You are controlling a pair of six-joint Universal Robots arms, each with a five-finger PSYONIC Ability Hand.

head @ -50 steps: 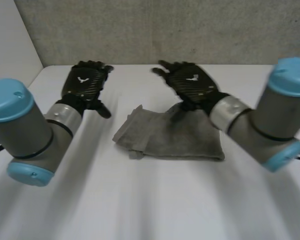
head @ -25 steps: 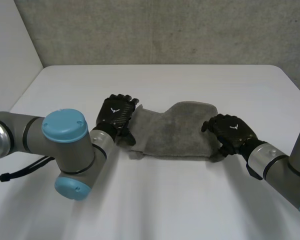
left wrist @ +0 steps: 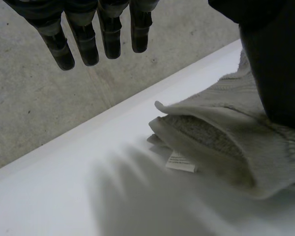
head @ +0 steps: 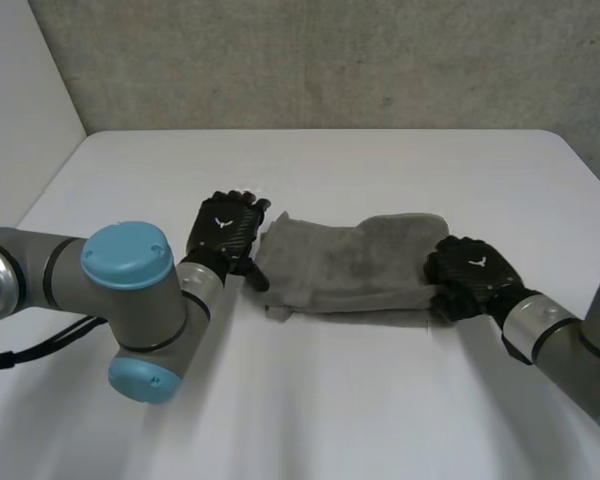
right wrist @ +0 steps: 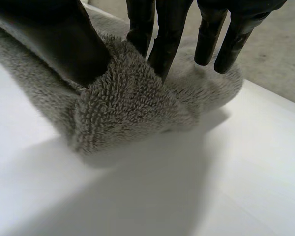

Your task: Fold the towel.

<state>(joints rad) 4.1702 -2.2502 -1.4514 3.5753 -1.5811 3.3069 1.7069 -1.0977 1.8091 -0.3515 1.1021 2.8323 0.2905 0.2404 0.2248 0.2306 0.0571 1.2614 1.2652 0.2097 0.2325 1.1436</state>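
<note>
My right hand (head: 470, 272), centre-right of frame, pinches the towel (head: 340, 265) by its end, my left hand (head: 225, 228) lies spread at the opposite edge; I'd carry the pinched end across low and square

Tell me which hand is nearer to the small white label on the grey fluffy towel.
Left. The left hand rests at the end of the grey fluffy towel where the small white label sticks out, thumb on the cloth. The right hand pinches the opposite end.
</note>
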